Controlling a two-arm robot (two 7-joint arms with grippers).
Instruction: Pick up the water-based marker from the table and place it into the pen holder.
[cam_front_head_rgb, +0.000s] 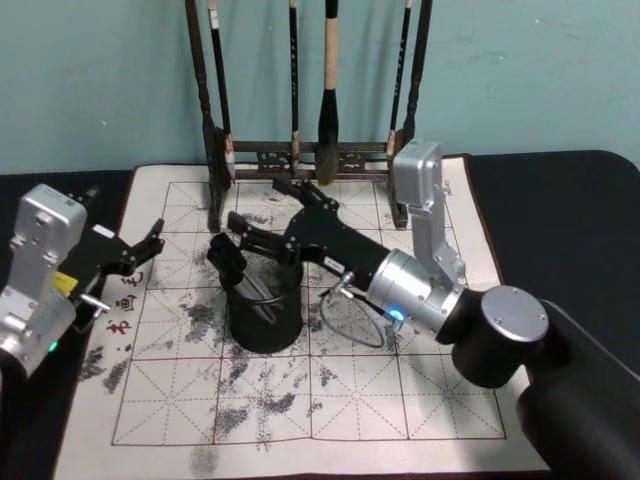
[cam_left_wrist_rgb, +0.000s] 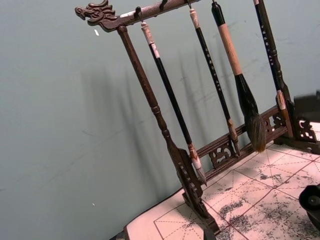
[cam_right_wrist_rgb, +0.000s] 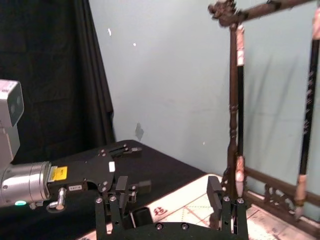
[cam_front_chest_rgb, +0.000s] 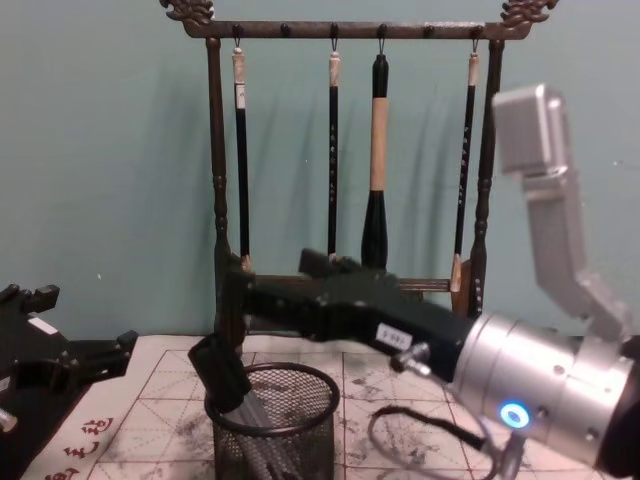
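Fingers of the right gripper (cam_front_head_rgb: 232, 250) stood parted over the pen holder's (cam_front_head_rgb: 264, 318) ten-o'clock rim, marker (cam_front_chest_rgb: 258, 420) apparently inside (released, I judged); the left gripper (cam_front_head_rgb: 150, 243) idled open at nine o'clock.

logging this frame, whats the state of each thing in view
black wire-mesh pen holder: upright on the mat, marker inside
grey water-based marker: leaning in the holder
right pincer: open, above the holder's rim
left pincer: open, idle, at the mat's left
wooden brush rack: upright, four brushes hanging

Black mesh pen holder (cam_front_head_rgb: 264, 315) on seemingly cream, red-gridded mat (cam_front_head_rgb: 420, 390).
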